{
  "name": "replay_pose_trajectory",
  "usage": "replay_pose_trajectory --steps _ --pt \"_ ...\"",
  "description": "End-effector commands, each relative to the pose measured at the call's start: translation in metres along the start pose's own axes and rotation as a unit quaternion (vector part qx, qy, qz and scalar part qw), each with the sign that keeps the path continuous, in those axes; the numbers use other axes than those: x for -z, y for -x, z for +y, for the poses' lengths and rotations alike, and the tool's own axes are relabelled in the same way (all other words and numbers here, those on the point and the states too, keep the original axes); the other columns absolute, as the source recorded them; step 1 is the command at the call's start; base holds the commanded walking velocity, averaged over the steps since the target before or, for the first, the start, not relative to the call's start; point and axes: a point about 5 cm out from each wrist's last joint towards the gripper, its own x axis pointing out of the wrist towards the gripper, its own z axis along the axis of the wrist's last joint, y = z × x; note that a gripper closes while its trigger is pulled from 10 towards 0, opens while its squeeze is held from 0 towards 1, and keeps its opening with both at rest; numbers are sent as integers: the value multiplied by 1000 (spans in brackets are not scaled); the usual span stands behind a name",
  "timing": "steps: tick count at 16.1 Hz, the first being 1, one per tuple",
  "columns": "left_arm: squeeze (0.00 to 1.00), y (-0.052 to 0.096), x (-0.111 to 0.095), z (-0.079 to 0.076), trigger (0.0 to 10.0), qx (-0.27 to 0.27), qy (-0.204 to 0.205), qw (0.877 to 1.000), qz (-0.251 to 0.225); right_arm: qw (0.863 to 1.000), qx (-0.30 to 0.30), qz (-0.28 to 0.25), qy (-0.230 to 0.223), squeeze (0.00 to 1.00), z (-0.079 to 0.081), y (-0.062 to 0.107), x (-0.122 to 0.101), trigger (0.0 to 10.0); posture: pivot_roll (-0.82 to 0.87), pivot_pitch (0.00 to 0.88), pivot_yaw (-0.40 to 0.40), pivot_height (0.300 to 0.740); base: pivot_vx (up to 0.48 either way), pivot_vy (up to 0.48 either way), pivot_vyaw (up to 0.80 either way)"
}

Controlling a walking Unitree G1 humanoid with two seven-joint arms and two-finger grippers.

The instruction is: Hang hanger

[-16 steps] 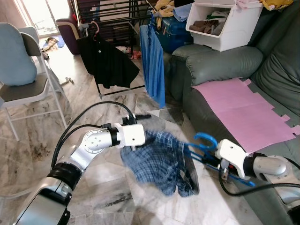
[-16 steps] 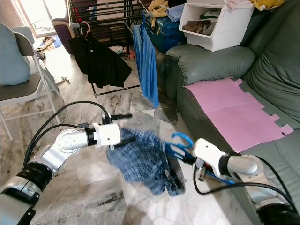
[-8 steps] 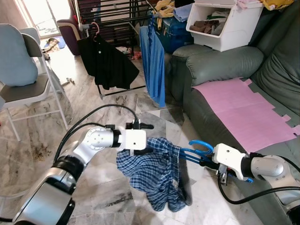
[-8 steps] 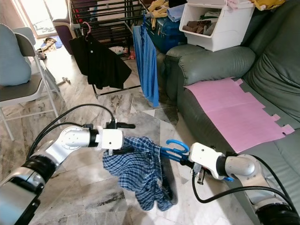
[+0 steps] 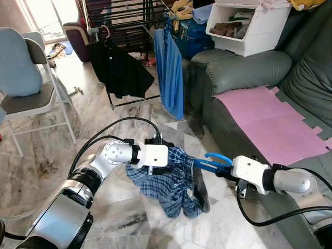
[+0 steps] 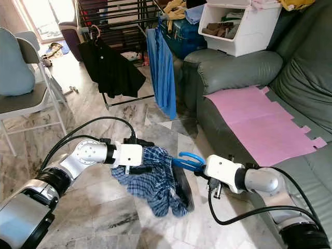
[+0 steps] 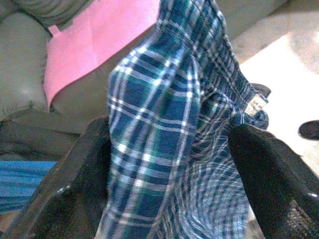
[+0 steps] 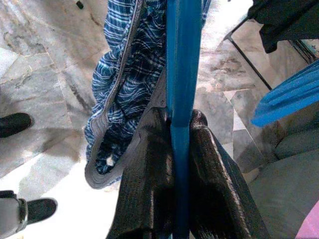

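In the left eye view, a pair of blue plaid shorts [image 5: 168, 179] is held up over the marble floor [image 5: 46, 155], low and in the middle. The left gripper [image 5: 165, 162] is open around the shorts' left side. A blue hanger [image 5: 211, 162] is pinched by the right gripper [image 5: 226, 173], and its far end is hidden inside the shorts. Far behind, a black shirt [image 5: 119, 70] and a blue garment [image 5: 169, 72] are hung on a dark drying rack [image 5: 124, 15]. A grey sofa [image 5: 244, 67] with a pink sheet [image 5: 270, 122] is seen on the right. A white bin [image 5: 249, 26] of clothes is set on its arm. A chair [image 5: 26, 83] is seen on the far left.

In the left wrist view, the plaid cloth lies loosely between the two open black fingers [image 7: 75, 184]. A small white label [image 7: 255, 105] is seen on it, but its words cannot be read.

In the right wrist view, the blue hanger bar [image 8: 182, 74] is clamped tight between the black fingers [image 8: 147, 169]. The shorts are draped off it. Two dark shoe-like shapes [image 8: 14, 123] are cut off at the edge.
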Motion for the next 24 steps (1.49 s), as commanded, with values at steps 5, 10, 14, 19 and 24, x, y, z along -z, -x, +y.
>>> replay_pose_trajectory --steps 5,10,14,19,24 --pt "0 1 -2 13 0 -3 6 1000 16 999 11 -30 35 0 -5 -4 -19 10000 -178 0 81 740 0 0 0" --pt "0 1 0 15 0 -4 9 1000 27 999 10 -29 37 0 -4 -5 -19 10000 -177 0 82 740 0 0 0" --pt "0 6 3 18 0 -3 15 999 42 999 9 -29 40 0 -3 -7 -19 10000 -175 0 82 740 0 0 0" --pt "0 6 5 18 0 5 23 999 49 998 8 -32 46 0 -3 -9 -21 10000 -174 0 76 740 0 0 0" --pt "0 6 6 17 0 15 28 998 53 998 11 -34 52 0 -5 -11 -21 10000 -174 0 74 740 0 0 0"
